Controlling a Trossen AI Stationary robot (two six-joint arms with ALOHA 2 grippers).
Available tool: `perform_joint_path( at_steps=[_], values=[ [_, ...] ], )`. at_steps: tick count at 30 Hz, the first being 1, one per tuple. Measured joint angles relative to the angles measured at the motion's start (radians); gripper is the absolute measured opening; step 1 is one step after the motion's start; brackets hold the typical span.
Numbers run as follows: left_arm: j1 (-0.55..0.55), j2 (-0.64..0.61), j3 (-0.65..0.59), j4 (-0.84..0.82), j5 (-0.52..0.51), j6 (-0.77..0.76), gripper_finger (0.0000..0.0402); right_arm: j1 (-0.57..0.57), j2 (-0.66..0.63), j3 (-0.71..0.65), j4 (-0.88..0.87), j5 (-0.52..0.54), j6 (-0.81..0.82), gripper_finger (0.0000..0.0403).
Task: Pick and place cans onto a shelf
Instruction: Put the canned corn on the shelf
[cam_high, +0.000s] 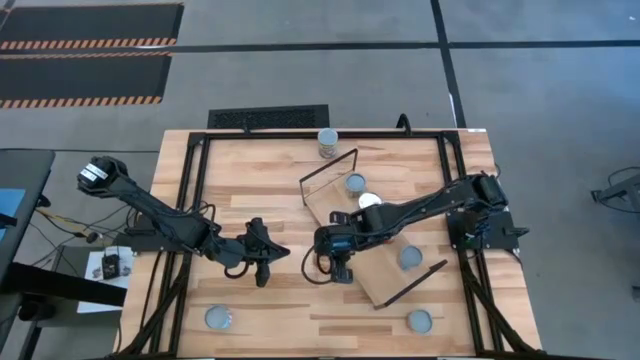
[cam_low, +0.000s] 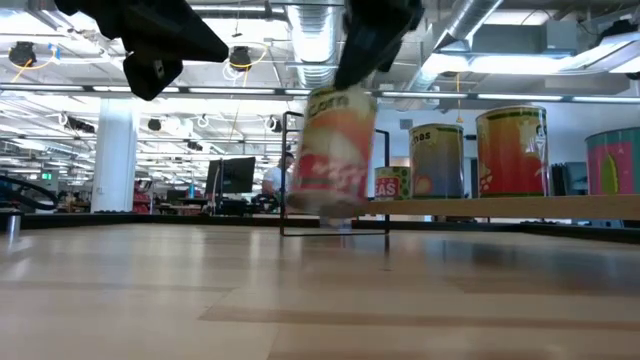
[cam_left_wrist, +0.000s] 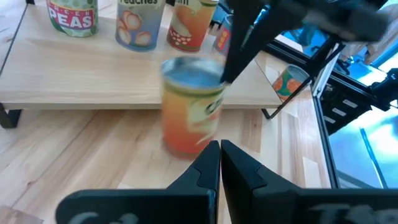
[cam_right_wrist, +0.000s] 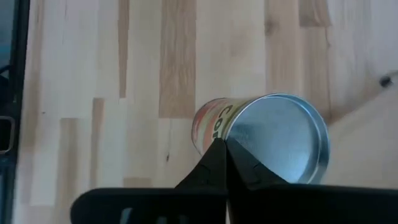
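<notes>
- My left gripper (cam_high: 268, 252) hangs over the tabletop (cam_high: 250, 200), fingers pressed together, holding nothing.
- My right gripper (cam_high: 338, 268) holds an orange-labelled can (cam_left_wrist: 191, 106) by its rim, just beside the shelf (cam_left_wrist: 93, 74).
- Four cans stand on the shelf.

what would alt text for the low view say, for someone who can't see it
At table height, the right end effector holds an orange-and-red labelled can upright from above, just over the plank tabletop. Behind it, more cans stand on the wooden shelf. The left arm hangs at upper left.
</notes>
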Motion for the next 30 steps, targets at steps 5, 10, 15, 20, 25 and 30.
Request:
perform_joint_path(
  at_steps=[5, 10, 15, 20, 25, 30],
  values=[
    [0.0, 0.0, 0.0, -0.003, -0.007, 0.006, 0.0, 0.03, -0.002, 0.106, -0.196, 0.021, 0.095, 0.0003],
    [0.0, 0.0, 0.0, -0.003, -0.007, 0.018, 0.0, 0.064, 0.0, 0.108, -0.376, 0.073, 0.26, 0.0003],
    [0.0, 0.0, 0.0, -0.004, -0.007, 0.018, 0.0, 0.101, 0.0, 0.109, -0.477, 0.12, 0.435, 0.0003],
    [0.0, 0.0, 0.0, -0.005, -0.007, 0.019, 0.0, 0.12, 0.0, 0.109, -0.527, 0.135, 0.561, 0.0003],
    [0.0, 0.0, 0.0, -0.006, -0.007, 0.018, 0.0, 0.119, 0.0, 0.109, -0.542, 0.138, 0.626, 0.0003],
    [0.0, 0.0, 0.0, -0.006, -0.006, 0.019, 0.0, 0.116, 0.0, 0.109, -0.544, 0.136, 0.664, 0.0005]
  ],
)
